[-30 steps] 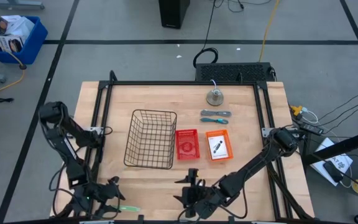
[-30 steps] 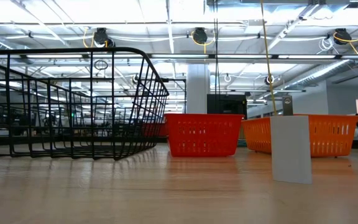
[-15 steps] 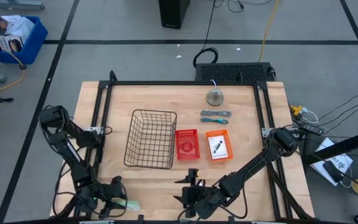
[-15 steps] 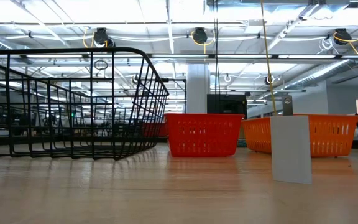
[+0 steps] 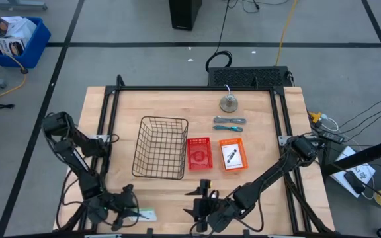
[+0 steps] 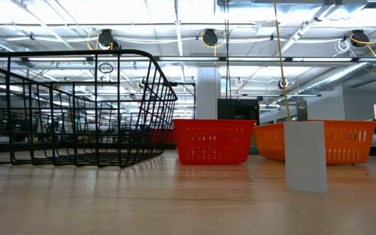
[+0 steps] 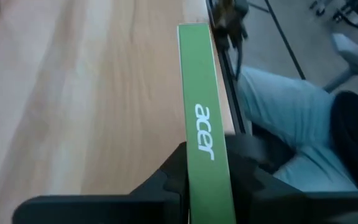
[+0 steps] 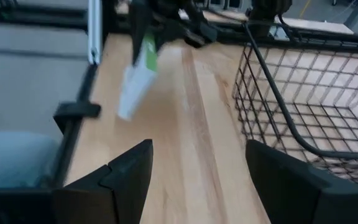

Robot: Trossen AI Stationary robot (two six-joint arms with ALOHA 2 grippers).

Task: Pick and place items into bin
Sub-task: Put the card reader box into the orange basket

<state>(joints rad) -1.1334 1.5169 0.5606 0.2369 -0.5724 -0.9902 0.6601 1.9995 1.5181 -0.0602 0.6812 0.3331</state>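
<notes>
My left gripper (image 5: 126, 213) is at the table's near left corner, shut on a thin pale-green strip (image 7: 202, 112) marked "acer"; the right wrist view shows the strip (image 8: 137, 71) slanting below that gripper. My right gripper (image 8: 197, 180) stands open over the near edge (image 5: 205, 201) and touches nothing. The black wire basket (image 5: 161, 147) rests by its base on the table's middle. Two slim blue-grey hand tools (image 5: 229, 123) lie at the far right. My left gripper pinches the green strip between its two fingers (image 7: 169, 177), which press on the two broad sides at the end (image 7: 209, 186) nearest the wrist. The fingers lie along the strip, coming from the table's left. Whether the strip's free end (image 8: 124, 112) rests on the table, I cannot tell.
A red bin (image 5: 199, 153) and an orange bin (image 5: 231, 153) stand right of the basket, and a round metal piece (image 5: 228, 102) lies at the far right. A white block (image 6: 305, 156) stands close to the low camera. A person's legs (image 7: 291, 118) show beyond the near edge.
My left gripper has gone a little toward the table's right edge, up to the green strip, and has taken hold of it. The strip has shifted slightly away from the near edge and now shows a wider, paler face from above.
</notes>
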